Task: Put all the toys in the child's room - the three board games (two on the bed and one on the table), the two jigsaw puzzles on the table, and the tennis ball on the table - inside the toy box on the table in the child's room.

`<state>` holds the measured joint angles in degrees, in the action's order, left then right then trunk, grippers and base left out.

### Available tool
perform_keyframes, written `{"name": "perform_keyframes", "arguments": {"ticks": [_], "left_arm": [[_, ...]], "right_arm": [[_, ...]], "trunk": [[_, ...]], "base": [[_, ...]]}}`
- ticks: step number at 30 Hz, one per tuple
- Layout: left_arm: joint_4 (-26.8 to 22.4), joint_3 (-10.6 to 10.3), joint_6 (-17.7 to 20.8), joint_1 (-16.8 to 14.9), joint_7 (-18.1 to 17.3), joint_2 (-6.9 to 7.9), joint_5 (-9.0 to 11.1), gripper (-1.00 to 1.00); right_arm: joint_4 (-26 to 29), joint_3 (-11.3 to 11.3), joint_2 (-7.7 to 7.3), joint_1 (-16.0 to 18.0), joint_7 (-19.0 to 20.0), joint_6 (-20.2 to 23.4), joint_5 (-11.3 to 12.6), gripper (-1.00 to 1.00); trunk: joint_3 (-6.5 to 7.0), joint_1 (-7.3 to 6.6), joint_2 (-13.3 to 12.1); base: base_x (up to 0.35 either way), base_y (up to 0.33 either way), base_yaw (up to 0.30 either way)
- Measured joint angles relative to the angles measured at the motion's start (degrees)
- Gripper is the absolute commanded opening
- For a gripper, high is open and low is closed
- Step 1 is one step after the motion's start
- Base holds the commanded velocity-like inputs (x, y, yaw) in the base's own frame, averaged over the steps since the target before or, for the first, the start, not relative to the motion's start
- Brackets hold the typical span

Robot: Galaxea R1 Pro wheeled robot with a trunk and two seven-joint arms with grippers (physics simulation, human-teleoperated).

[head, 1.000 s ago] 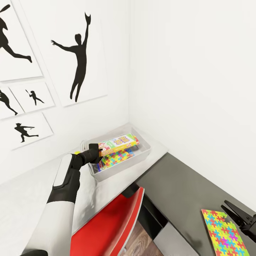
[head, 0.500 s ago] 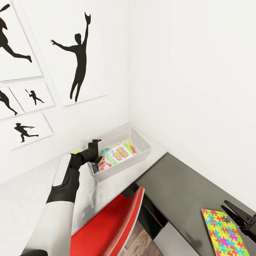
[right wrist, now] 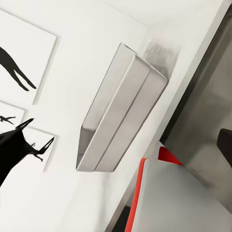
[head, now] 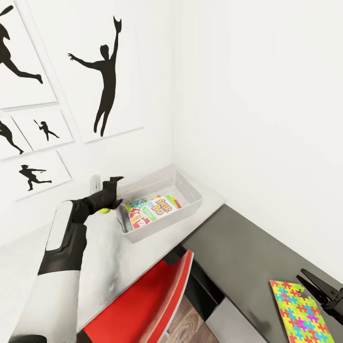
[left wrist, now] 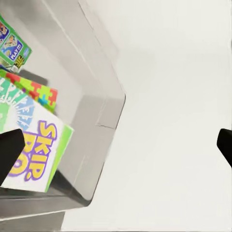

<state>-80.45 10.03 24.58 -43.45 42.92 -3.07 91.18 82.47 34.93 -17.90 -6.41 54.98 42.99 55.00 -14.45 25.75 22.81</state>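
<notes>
Left hand (head: 110, 183) hovers just beside the far-left corner of the toy box (head: 188, 186), fingers spread and holding nothing; in the left wrist view its two dark fingertips (left wrist: 10, 152) sit far apart, one cut off at each edge of the picture. A small yellow-green spot, the tennis ball (head: 104, 210), peeks out below the wrist, mostly hidden by the arm, so whether it rests on the counter (head: 143, 252) cannot be told. Inside the toy box lies the Skip-Bo game (head: 162, 206) on top, tilted, with a jigsaw puzzle (head: 139, 220) partly under it. The left wrist view shows the Skip-Bo game over a jigsaw puzzle (left wrist: 37, 90), of which only a strip shows, and a corner of another printed game (left wrist: 12, 44) cut off by the frame. The second jigsaw puzzle (head: 301, 314) lies flat on the dark lower section of the counter, its near end running out of the picture. Right hand (head: 314, 286) sits just beside that puzzle's edge, fingers parted and empty, partly cut off by the frame. A red chair (head: 147, 305) stands tucked at the counter's edge, and black silhouette pictures (head: 102, 71) hang on the wall.
</notes>
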Motion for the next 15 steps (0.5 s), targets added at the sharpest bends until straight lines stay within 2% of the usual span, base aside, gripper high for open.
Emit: {"name": "perform_keyframes", "arguments": {"ticks": [3,5,6,7,8,9,10,12,13,14,15], "left_arm": [[-0.64,0.21,7.91,0.02,-1.42,3.67,1.48,1.0],[-0.91,-0.14,13.46,0.04,-5.37,7.9,4.72,1.0],[-0.95,-0.27,14.66,0.07,-6.68,9.17,5.87,1.0],[-0.99,-0.56,16.72,0.16,-9.22,11.52,8.17,1.0],[-1.01,-0.73,17.72,0.26,-10.53,12.81,9.41,1.0],[-1.05,-1.11,19.53,0.56,-12.79,15.21,11.67,1.0],[-1.06,-1.31,20.43,0.77,-13.83,16.53,12.82,1.0],[-1.1,-1.89,23.36,1.7,-16.75,20.92,16.69,1.0],[-1.09,-1.97,23.94,1.92,-17.25,21.93,17.56,1.0],[-1.09,-2.07,25.05,2.19,-17.91,23.62,19.05,1.0],[-1.09,-2.11,25.69,2.32,-18.17,24.47,19.81,1.0]], "right_arm": [[-0.04,-0.01,-0.01,-0.01,0.0,0.0,-0.01,1.0],[-0.06,-0.03,-0.01,0.0,0.0,0.0,0.0,1.0],[-0.06,-0.03,-0.01,0.0,0.0,0.0,-0.02,1.0],[-0.06,-0.03,0.01,0.0,0.0,0.0,-0.04,1.0],[-0.06,-0.04,0.02,0.0,0.0,-0.02,-0.05,1.0],[-0.06,-0.04,0.04,-0.01,0.0,-0.04,-0.06,1.0],[-0.06,-0.04,0.05,0.01,0.0,-0.05,-0.06,1.0],[-0.07,-0.04,0.07,0.01,0.0,-0.07,-0.08,1.0],[-0.07,-0.04,0.07,0.01,0.0,-0.08,-0.08,1.0],[-0.07,-0.04,0.07,0.02,0.0,-0.11,-0.08,1.0],[-0.07,-0.04,0.07,0.03,0.0,-0.12,-0.08,1.0]], "trunk": [[0.0,0.0,0.0],[0.0,0.0,0.0],[0.0,0.0,0.0],[0.0,0.0,0.0],[0.0,0.0,0.0],[0.0,0.0,0.0],[0.0,0.0,0.0],[0.0,0.0,0.01],[0.0,0.0,0.01],[0.0,0.0,0.01],[0.0,0.0,0.0]], "base": [[0.0,0.0,0.0],[0.0,0.0,0.0],[0.0,0.0,0.0],[0.0,0.0,0.0],[0.0,0.0,0.0],[0.0,0.0,0.0],[0.0,0.0,0.0],[0.0,0.0,0.0],[0.0,0.0,0.0],[0.0,0.0,0.0],[0.0,0.0,0.0]]}}
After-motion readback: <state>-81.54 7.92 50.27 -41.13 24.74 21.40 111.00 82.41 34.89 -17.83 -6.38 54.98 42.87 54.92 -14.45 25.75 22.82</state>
